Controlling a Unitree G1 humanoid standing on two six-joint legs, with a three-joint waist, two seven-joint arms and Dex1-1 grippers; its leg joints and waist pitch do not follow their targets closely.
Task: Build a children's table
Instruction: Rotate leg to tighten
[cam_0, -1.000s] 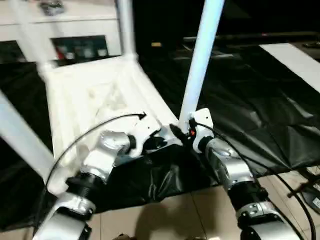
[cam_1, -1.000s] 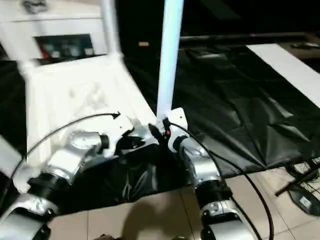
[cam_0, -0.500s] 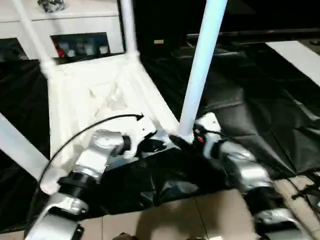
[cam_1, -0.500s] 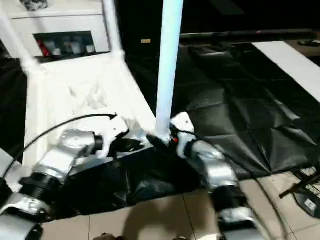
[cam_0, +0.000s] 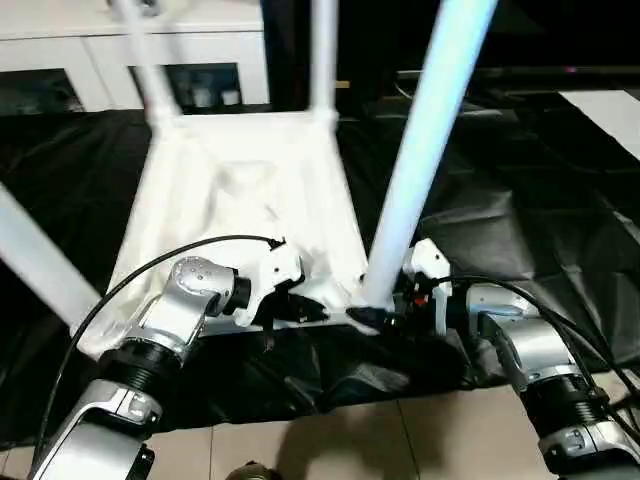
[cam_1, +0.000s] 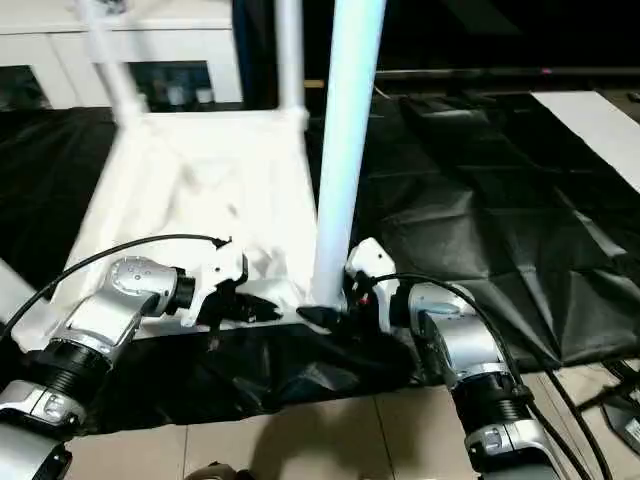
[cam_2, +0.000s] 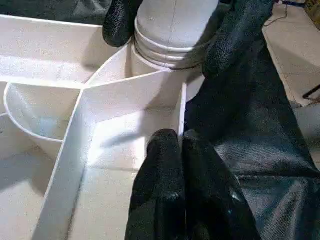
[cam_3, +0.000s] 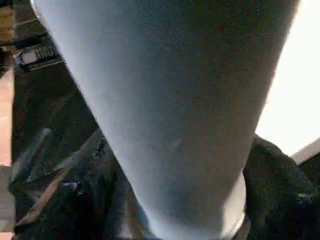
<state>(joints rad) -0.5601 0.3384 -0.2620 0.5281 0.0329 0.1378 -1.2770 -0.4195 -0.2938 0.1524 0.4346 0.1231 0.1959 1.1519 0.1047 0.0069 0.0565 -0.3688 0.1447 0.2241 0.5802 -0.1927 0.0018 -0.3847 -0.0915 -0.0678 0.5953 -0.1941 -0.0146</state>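
**A:** Since the legs point upward, where does the children's table (cam_0: 250, 190) actually sit?

**B:** It lies upside down on the black sheet (cam_0: 520, 220) that covers the work table, close to the sheet's near edge. Its ribbed underside faces up. Pale floor tiles (cam_0: 400, 440) begin just past that edge.

**A:** And the legs?

**B:** All four stand in the corner sockets. The near-right leg (cam_0: 425, 160) rises tall and slightly tilted at the corner nearest the sheet's near edge. The near-left leg (cam_0: 35, 265) slants off toward the sheet's left edge. The two far legs (cam_0: 322, 55) stand toward the white cabinet (cam_0: 60, 50) behind the sheet.

**A:** What is the right gripper (cam_1: 325, 318) doing?

**B:** It is at the foot of the near-right leg, just above the socket. The left wrist view shows its black fingers (cam_2: 120, 20) set on opposite sides of the leg's ridged base. They are closing around it.

**A:** The left gripper (cam_2: 172, 137)?

**B:** Its two fingers are pressed together, tips at the thin rim of the top's near edge, just beside that same corner socket. The rim runs into the seam between them, and I cannot tell whether they pinch it or merely rest there.

**A:** How close are the two grippers?

**B:** Near each other at the one corner, but apart.
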